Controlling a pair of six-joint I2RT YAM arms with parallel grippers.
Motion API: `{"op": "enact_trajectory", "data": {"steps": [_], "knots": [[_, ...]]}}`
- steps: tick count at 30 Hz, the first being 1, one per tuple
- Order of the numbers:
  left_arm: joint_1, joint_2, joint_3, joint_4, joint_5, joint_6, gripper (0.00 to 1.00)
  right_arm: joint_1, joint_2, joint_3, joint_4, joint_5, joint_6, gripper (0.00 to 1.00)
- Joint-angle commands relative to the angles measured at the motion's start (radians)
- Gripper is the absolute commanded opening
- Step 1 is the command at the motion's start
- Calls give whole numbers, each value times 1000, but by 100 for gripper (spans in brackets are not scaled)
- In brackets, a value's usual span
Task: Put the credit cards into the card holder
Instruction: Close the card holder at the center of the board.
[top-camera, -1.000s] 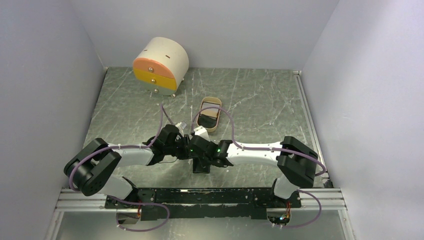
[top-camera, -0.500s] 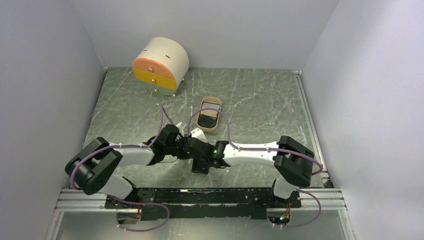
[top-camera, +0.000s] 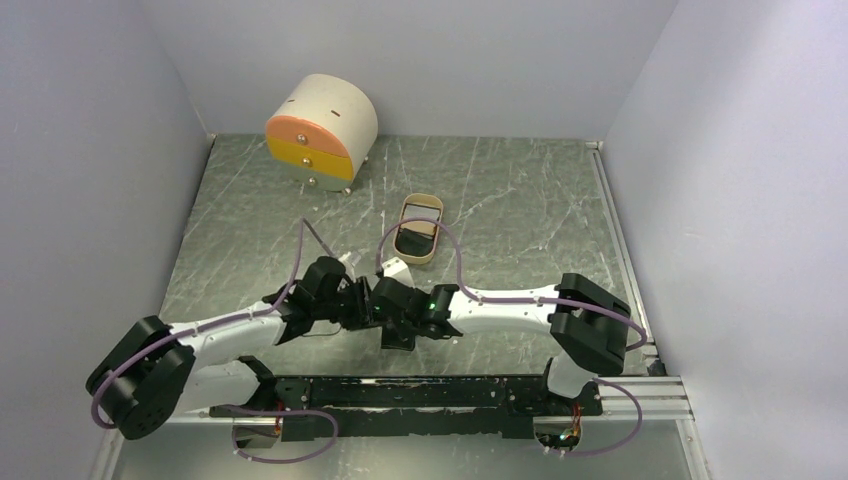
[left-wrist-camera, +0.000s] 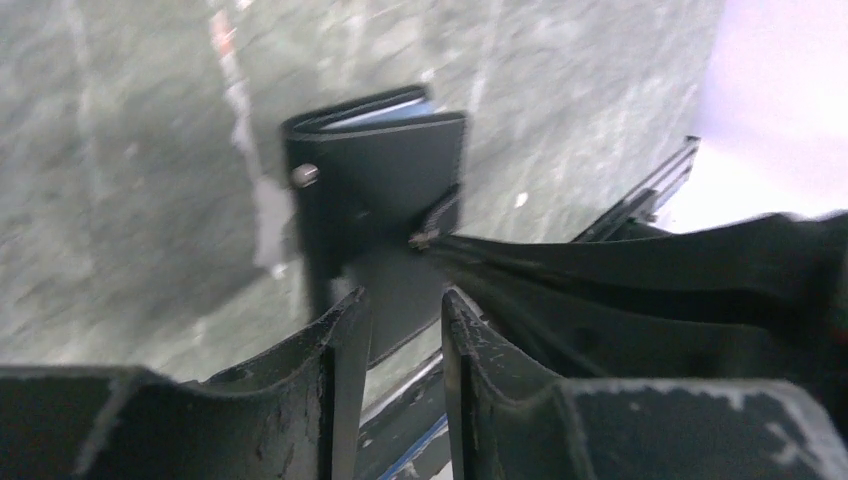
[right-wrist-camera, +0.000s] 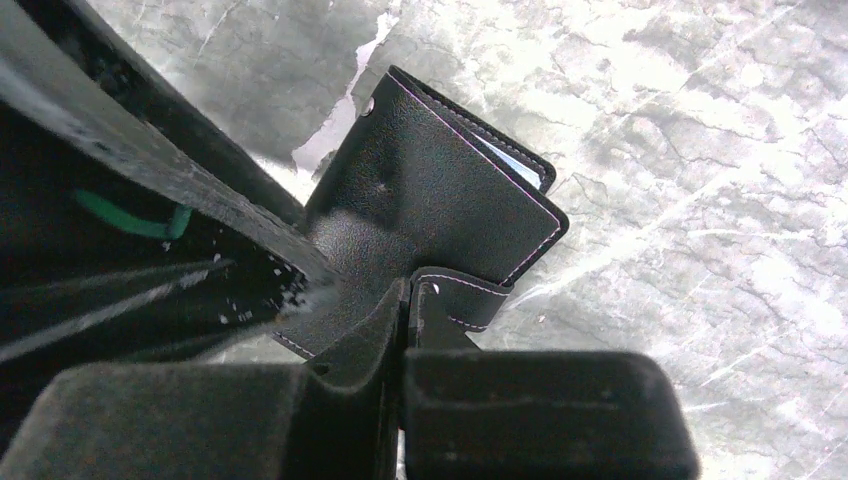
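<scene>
— Two arms are meeting low over the table (top-camera: 520, 200); the card holder (right-wrist-camera: 430, 190) is lying folded there, the tan tray (top-camera: 421, 203) beyond it.

— We are clamping its snap tab (right-wrist-camera: 455, 300) in the right gripper (right-wrist-camera: 405, 300). The left gripper (left-wrist-camera: 400, 320) is hovering beside it, fingers (left-wrist-camera: 345, 340) apart, empty. We should be peeling that tab up slowly, pinning the cover.

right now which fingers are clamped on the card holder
The right fingers, shut on the snap tab of the card holder. The left fingers stand apart with nothing between them.
</scene>
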Motion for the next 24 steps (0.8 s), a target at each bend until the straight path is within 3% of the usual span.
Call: {"op": "enact_trajectory", "data": {"steps": [1,9,24], "knots": [[-5,43,-62,-1,25,-28,35,11,45,3,22,-42,23,0],[-5,179,-62,95,67,-26,28,11,73,10,2,-40,26,0],[-4,206,-67,138,81,-23,26,11,125,-15,37,-62,29,0]]}}
